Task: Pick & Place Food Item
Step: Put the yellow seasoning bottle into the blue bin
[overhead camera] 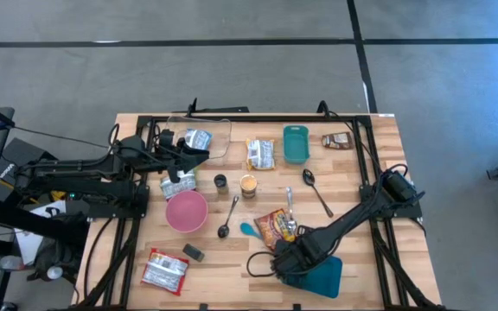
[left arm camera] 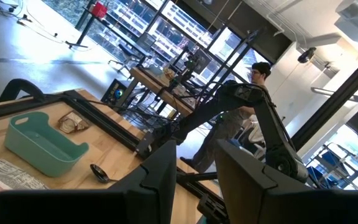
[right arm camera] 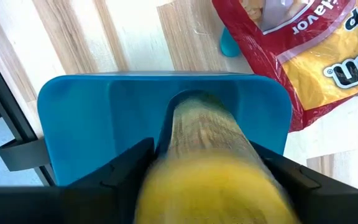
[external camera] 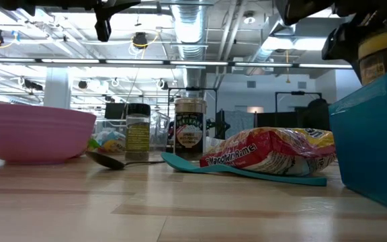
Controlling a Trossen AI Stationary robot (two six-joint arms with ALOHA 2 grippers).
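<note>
I have the right gripper point(overhead camera: 294, 257) down at the near edge of the table, over the blue bin point(overhead camera: 322, 275). In the right wrist view its two dark fingers point(right arm camera: 126, 163) stand on either side of a jar with a yellow lid point(right arm camera: 207, 165), which hangs mouth-up above the bin's open end. The fingers sit close against the jar's sides, but the lid is blurred and I cannot tell whether they grip it or have just let go. In the low view the jar shows above the bin's rim at far right, its base hidden behind the wall.

Just beside the bin, toward the table's middle, lies a red and yellow ramen packet point(overhead camera: 275, 227), resting partly on a teal spoon point(overhead camera: 249, 230). A metal spoon point(overhead camera: 290, 212) lies across the packet's far corner.

The left gripper point(overhead camera: 199, 152) waits raised at the far left of the table, near a clear container point(overhead camera: 212, 136). In its wrist view the fingers point(left arm camera: 160, 174) stand a little apart with nothing between them.

Also on the table:
- pink bowl point(overhead camera: 186, 210)
- two small spice jars point(overhead camera: 221, 182) at centre
- green bin point(overhead camera: 296, 143) at the far side
- black ladle point(overhead camera: 316, 190)
- snack packet point(overhead camera: 165, 270) at the near left

A person point(left arm camera: 238, 118) stands beyond the table in the left wrist view.
</note>
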